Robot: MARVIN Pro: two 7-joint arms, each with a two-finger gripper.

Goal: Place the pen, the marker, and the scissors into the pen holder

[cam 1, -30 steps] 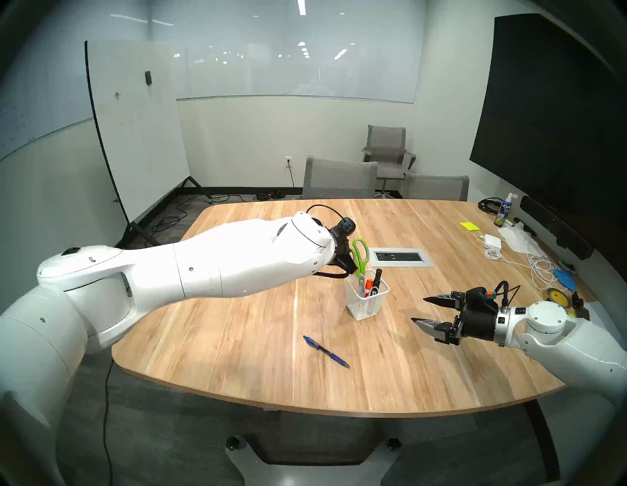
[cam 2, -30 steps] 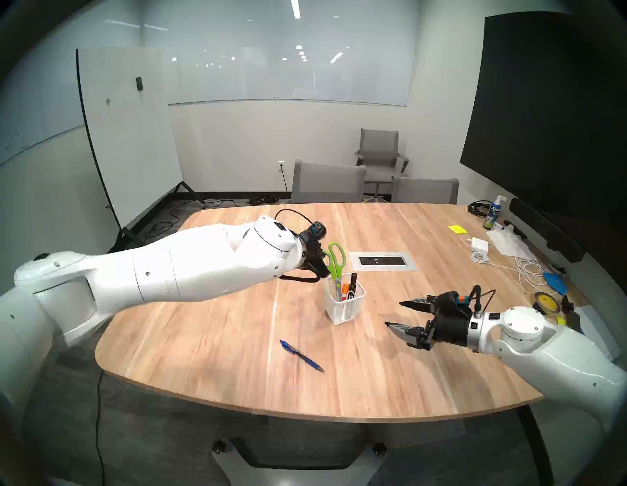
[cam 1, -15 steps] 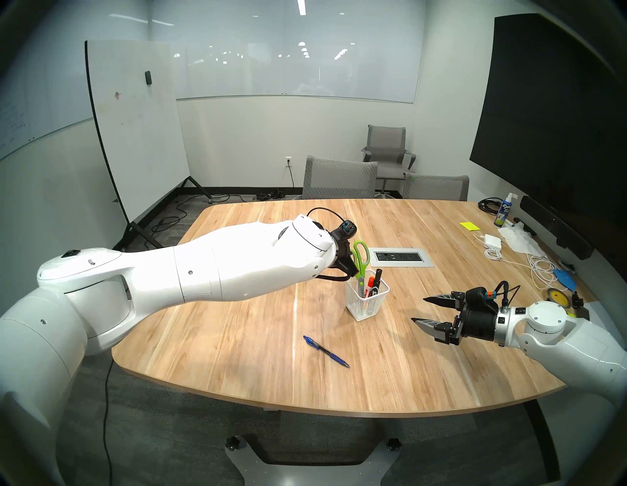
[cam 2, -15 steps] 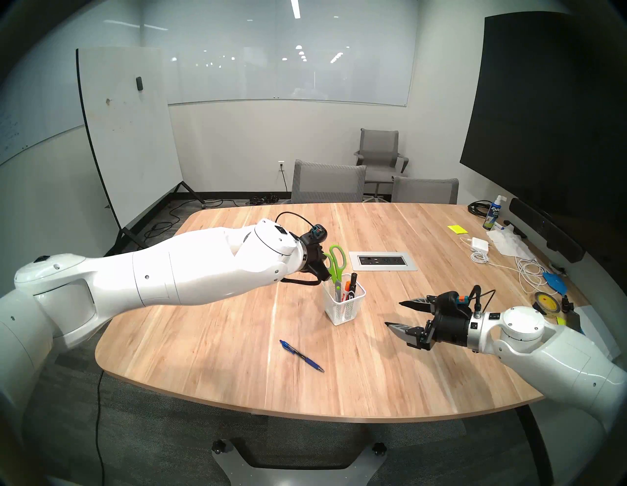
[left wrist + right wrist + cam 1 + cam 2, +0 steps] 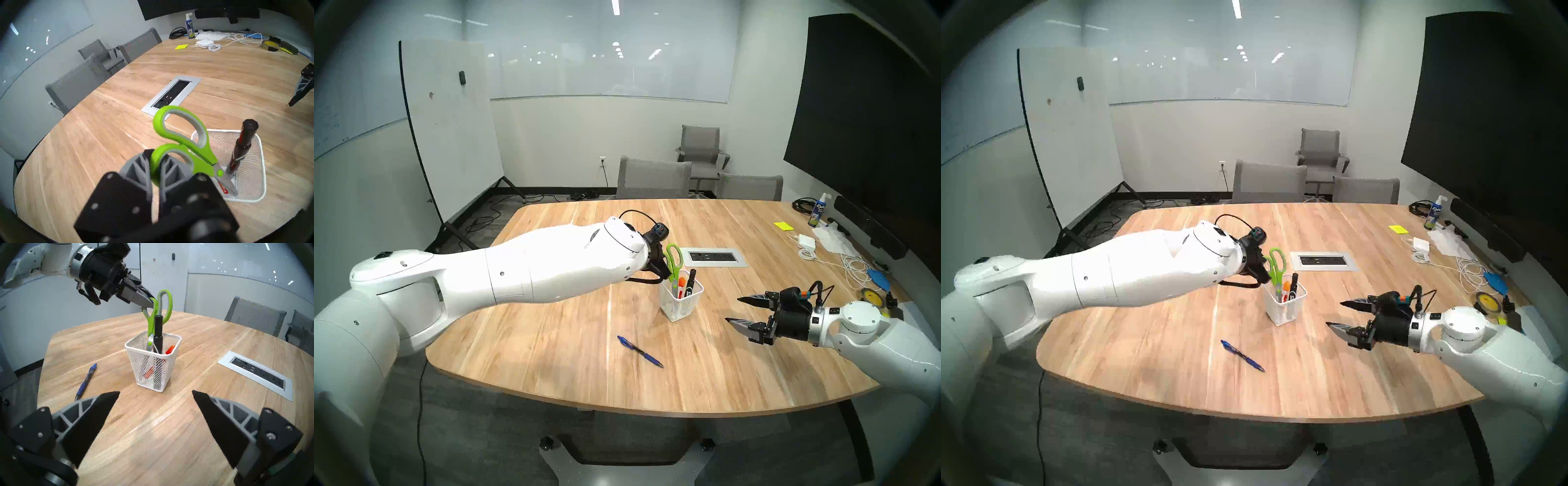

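My left gripper (image 5: 153, 171): clenched on lime-green-handled steel scissors (image 5: 188, 147), blades inside white wire-mesh pen holder (image 5: 254, 162); black marker (image 5: 241, 146) at their 3 o'clock. Slim blue pen (image 5: 640, 351): tabletop, holder's 7 o'clock. My right gripper (image 5: 732, 309): spread, empty.

You have one white wire-mesh pen holder (image 5: 151, 361), one pair of lime-green and grey handled scissors (image 5: 158, 310), one thick black marker (image 5: 158, 334), one orange-capped marker (image 5: 170, 349) and one slim dark blue ballpoint pen (image 5: 86, 381). Count three grey mesh chairs (image 5: 653, 178) and two claws.
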